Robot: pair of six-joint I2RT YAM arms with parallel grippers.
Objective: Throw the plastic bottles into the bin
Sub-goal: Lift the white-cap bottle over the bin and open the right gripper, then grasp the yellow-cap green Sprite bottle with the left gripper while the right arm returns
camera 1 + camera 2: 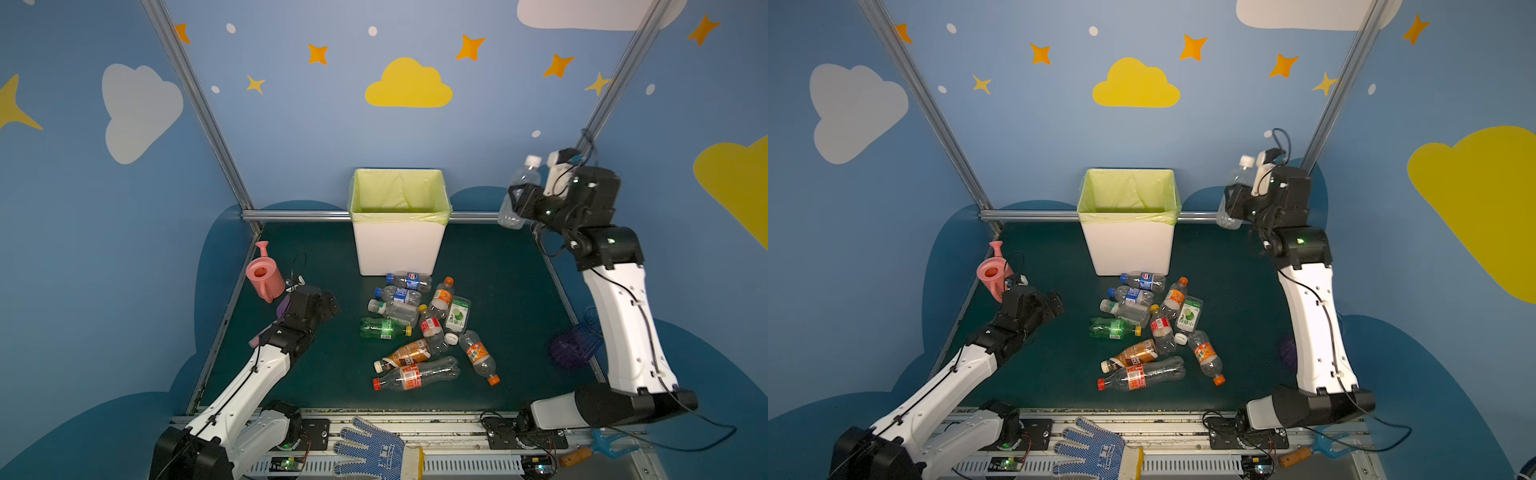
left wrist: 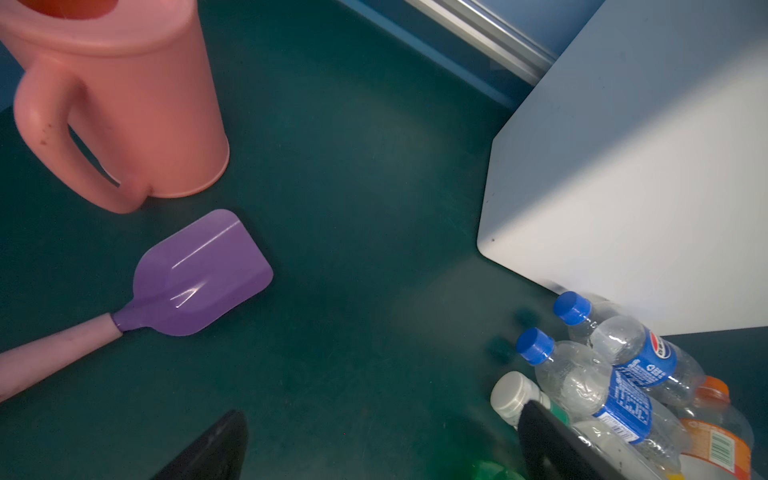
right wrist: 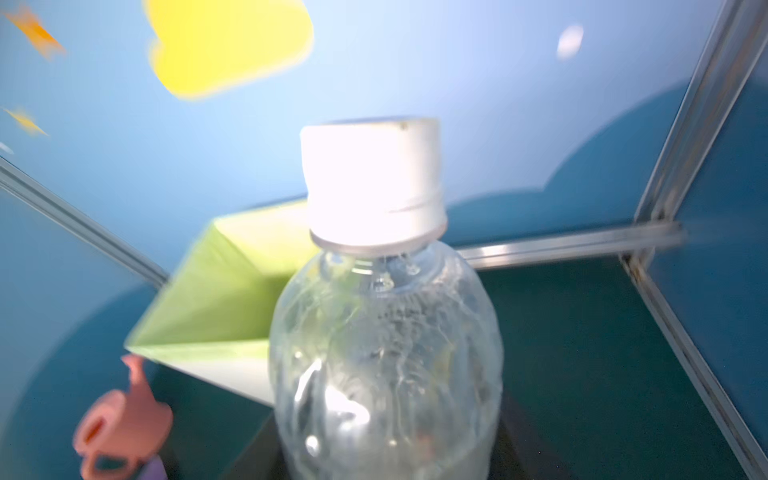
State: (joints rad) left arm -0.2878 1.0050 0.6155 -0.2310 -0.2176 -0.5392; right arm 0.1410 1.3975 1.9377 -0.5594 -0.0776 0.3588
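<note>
My right gripper (image 1: 517, 203) is raised in the air to the right of the bin and is shut on a clear plastic bottle (image 1: 519, 187) with a white cap. That bottle (image 3: 382, 332) fills the right wrist view, cap up. The white bin (image 1: 399, 249) with its yellow-green liner stands at the back middle of the mat. Several more plastic bottles (image 1: 415, 328) lie in a pile in front of it. Low over the mat, left of the pile, my left gripper (image 1: 328, 305) is open and holds nothing. Its fingertips (image 2: 536, 415) reach beside a white-capped bottle (image 2: 513, 395).
A pink watering can (image 1: 264, 274) stands at the mat's left edge, with a purple scoop (image 2: 199, 274) lying beside it. A purple basket (image 1: 575, 345) sits behind the right arm. A blue glove (image 1: 374, 451) lies on the front rail. Aluminium posts frame the back corners.
</note>
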